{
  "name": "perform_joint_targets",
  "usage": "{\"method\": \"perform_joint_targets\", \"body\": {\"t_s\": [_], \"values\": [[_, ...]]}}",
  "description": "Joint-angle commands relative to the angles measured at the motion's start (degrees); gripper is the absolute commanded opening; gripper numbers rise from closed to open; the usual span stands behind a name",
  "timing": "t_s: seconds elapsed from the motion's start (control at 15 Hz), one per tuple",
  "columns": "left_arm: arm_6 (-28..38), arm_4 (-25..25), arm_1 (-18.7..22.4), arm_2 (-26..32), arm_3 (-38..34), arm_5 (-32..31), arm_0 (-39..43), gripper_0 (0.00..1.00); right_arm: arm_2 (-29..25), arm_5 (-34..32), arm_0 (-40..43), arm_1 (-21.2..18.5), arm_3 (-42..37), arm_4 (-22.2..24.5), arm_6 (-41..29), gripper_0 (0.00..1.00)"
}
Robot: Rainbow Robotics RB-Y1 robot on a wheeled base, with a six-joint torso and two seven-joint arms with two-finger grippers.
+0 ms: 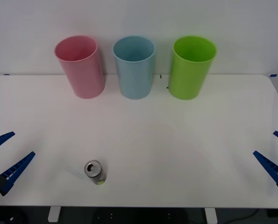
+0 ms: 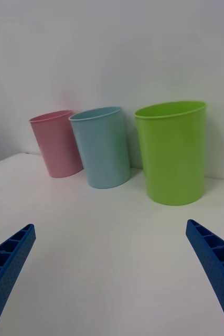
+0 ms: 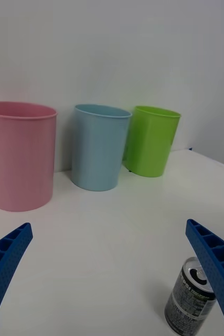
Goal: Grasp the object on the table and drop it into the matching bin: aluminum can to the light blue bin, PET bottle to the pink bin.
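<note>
The aluminum can stands upright on the desk, well short of the light blue bin and off toward that bin's pink neighbour; the pink bin and a green bin flank the light blue bin, one on each side. The left claw hangs spread and empty at the desk edge, the nearer of the two to the can; the right claw waits spread on the far side of the light blue bin's line, holding nothing. The step in hand appears to be the reach: the left claw would best straddle the can's body below the silver top, closing squarely (a slanted pinch could tip it). Both claws are cut off by the front view's edges; the can's label is too small to read.
</note>
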Motion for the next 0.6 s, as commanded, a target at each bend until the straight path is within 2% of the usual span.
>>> {"method": "perform_joint_targets", "body": {"t_s": [0.07,0.27,0.6], "values": [[0.00,0.00,0.00,0.00,0.00,0.00,0.00,1.00,0.00,0.00,0.00,0.00,0.00,0.00,0.00,1.00],[-0.70,-3.10,-0.15,-0.47,0.43,0.48,1.18,1.00,0.00,0.00,0.00,0.00,0.00,0.00,0.00,1.00],[-1.50,-2.22,0.91,-0.82,0.43,0.92,1.88,1.00,0.00,0.00,0.00,0.00,0.00,0.00,0.00,1.00]]}}
